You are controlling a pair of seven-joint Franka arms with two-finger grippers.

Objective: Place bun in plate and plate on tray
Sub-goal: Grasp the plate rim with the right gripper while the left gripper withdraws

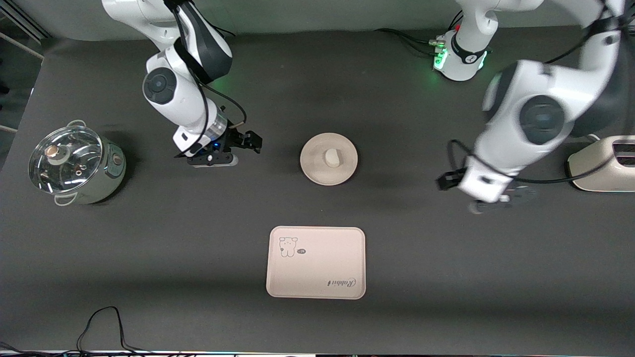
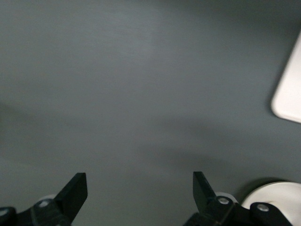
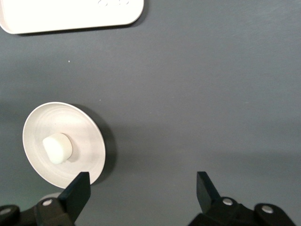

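A robot lab: black-draped table (image 1: pixel 99 277), two mounted arms, trailing cables (image 1: pixel 101 327)

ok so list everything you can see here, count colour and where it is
bun: 1, white, in the plate
plate: 1, cream-beige, round, mid-table, farther from the front camera than the tray
tray: 1, cream-beige, rectangular, animal drawing and "Rabbit" on it, bare, nearest the front camera
pot: 1, pale green with glass lid, at the right arm's end of the table
toaster: 1, cream, at the left arm's end of the table
cables: black, at the table edge nearest the front camera
table: 1, dark grey cloth
right gripper: 1, black, open, over bare table between pot and plate
left gripper: 1, black, open, over bare table between plate and toaster
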